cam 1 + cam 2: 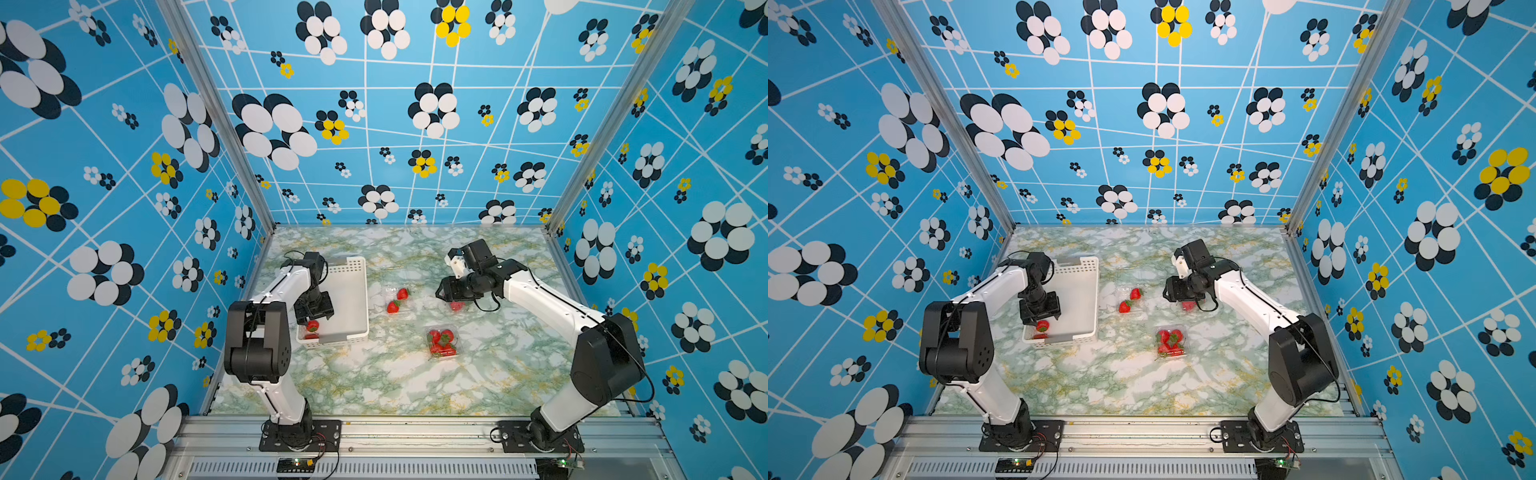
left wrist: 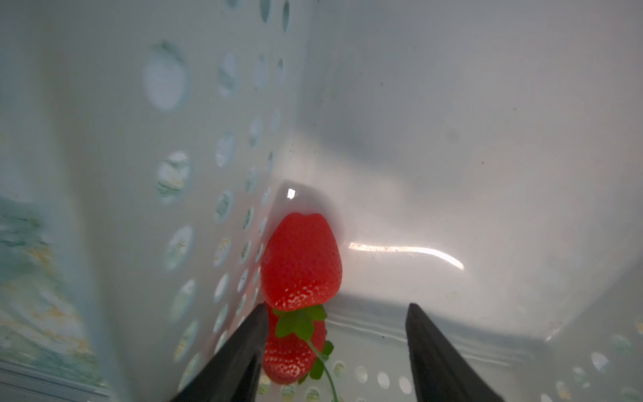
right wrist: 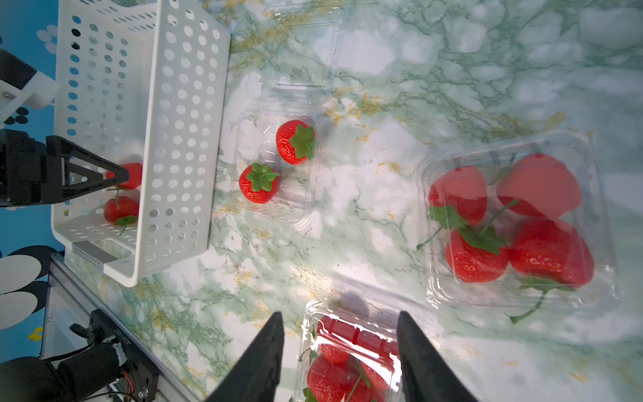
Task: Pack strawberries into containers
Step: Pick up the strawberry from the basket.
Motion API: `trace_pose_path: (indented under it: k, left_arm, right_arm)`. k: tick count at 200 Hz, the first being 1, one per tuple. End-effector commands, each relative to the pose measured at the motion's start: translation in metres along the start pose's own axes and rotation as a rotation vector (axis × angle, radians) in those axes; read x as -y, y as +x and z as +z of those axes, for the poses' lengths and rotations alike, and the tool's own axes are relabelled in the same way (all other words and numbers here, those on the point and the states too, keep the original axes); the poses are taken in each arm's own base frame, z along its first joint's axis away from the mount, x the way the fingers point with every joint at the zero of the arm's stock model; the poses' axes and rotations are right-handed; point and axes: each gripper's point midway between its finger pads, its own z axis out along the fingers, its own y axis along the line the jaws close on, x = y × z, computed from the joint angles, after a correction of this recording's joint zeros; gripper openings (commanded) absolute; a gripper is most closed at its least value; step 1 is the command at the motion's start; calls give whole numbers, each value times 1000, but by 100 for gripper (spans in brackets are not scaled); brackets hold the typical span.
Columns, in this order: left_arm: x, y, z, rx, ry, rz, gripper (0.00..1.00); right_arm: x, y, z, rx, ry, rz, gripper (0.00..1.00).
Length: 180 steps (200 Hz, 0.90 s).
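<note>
– How many punnets are on the bench [image 1: 374,382]?
– Three clear ones. The middle punnet [image 3: 300,199] lies just right of the white basket [image 1: 351,297] and holds two strawberries [image 3: 294,142], apart from each other. The near punnet [image 3: 603,290], right of centre, holds four strawberries [image 3: 476,259] packed together. The third punnet [image 3: 351,343] is farther right, under the right hand [image 3: 340,315]. It has red fruit in it, but I cannot count it.
– And in the basket?
– Two strawberries [image 2: 301,261], touching, in its near left corner against the perforated wall.
– What about the hands?
– The left hand [image 2: 337,308] is down inside the basket with its fingers spread. One finger [image 2: 255,334] is right beside the two berries and nothing is pinched. The right hand's fingers are spread too, up clear of the punnets.
</note>
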Motion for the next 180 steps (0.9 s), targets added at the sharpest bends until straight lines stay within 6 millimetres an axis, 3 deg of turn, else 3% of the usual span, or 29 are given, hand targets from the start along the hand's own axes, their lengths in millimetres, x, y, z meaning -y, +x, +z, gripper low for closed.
trace_pose_path:
  k: [1,65,180]
  left_arm:
    - [-4,4,14,-38,-8,6,64]
    - [-5,8,24,-62,-8,0,63]
    - [1,-6,39,-29,10,-56,60]
  right_arm:
    - [-4,-3,1,-6,-1,-6,54]
    - [-1,0,3,-15,9,1,54]
    - [-4,3,8,-49,-9,-30,53]
